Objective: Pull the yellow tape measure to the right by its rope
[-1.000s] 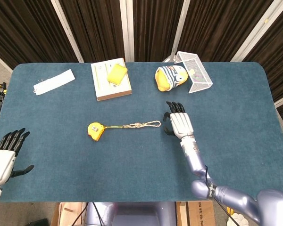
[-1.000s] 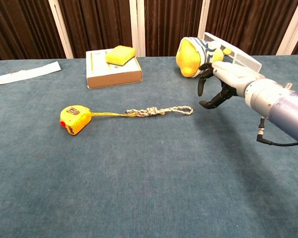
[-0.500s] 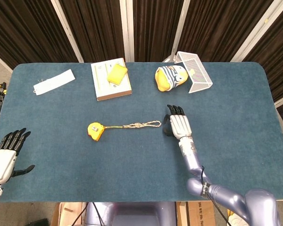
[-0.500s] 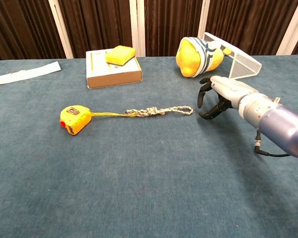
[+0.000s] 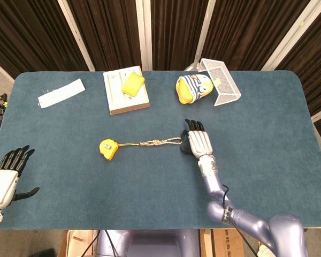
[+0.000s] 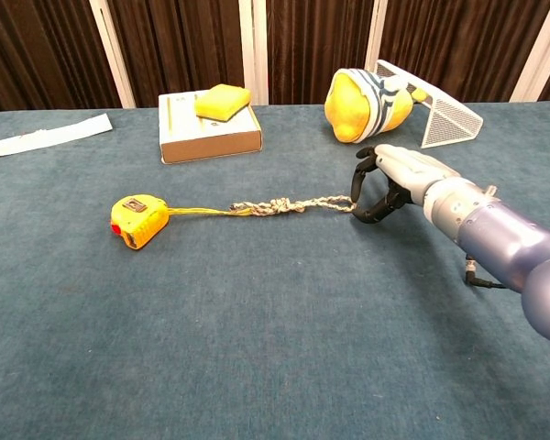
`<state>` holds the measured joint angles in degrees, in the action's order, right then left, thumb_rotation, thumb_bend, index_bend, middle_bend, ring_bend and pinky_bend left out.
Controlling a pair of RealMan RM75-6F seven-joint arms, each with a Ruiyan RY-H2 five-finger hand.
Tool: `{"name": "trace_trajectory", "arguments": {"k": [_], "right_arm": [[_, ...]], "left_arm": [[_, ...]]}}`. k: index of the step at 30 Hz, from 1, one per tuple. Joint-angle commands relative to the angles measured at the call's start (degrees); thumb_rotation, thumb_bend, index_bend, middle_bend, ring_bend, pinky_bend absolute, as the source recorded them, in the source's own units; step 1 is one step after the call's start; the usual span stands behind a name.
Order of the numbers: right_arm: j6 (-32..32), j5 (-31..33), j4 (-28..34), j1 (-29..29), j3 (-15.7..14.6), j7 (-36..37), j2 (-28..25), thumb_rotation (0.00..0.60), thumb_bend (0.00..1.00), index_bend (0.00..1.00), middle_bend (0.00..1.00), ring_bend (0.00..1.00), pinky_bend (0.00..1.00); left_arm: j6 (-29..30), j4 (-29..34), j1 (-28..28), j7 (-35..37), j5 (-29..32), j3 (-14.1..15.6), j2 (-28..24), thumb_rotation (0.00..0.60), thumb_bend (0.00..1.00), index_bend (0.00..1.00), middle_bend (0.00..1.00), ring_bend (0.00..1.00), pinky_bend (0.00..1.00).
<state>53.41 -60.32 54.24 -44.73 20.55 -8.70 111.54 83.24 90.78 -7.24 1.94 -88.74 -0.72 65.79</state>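
Observation:
The yellow tape measure (image 5: 108, 149) (image 6: 139, 220) lies left of the table's middle. Its braided rope (image 5: 152, 143) (image 6: 280, 205) runs straight to the right and ends in a small loop. My right hand (image 5: 196, 142) (image 6: 390, 181) hovers at that loop end. Its dark fingertips arch over the loop and the thumb sits on the near side, with a gap still showing between them. The rope lies flat, with nothing lifted. My left hand (image 5: 4, 179) rests at the near left table edge with its fingers apart and empty; the chest view does not show it.
A white box (image 5: 117, 99) (image 6: 209, 137) with a yellow sponge (image 5: 132, 83) (image 6: 222, 99) on it sits at the back. A striped plush toy (image 5: 192, 87) (image 6: 367, 93) lies against a tipped wire basket (image 5: 224, 85) (image 6: 445, 108) at the back right. A white paper strip (image 5: 61, 92) (image 6: 46, 135) lies far left.
My right hand has moved left and down, from a little right of the rope's end to directly over its loop. The tape measure, the rope and my left hand have stayed still.

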Motion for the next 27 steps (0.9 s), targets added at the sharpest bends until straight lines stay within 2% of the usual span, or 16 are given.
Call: {"name": "trace_trajectory", "arguments": {"k": [1,27], "right_arm": [[0.1,-0.3,-0.4,-0.3,0.2,0.8,0.5,0.6,0.38,0.53,0.1,0.0,0.0],[-0.4,-1.8,-3.7,-2.1,0.4,3.5,3.9,0.6,0.39,0.53,0.11,0.0,0.0]], "left_arm": [[-0.1,0.0,0.0,0.0,0.1,0.0,0.0,0.6,0.0,0.0,0.0,0.0,0.0],[-0.2,0.4,-0.1,0.3,0.3,0.0,-0.2,0.6,0.0,0.0,0.0,0.0,0.0]]}}
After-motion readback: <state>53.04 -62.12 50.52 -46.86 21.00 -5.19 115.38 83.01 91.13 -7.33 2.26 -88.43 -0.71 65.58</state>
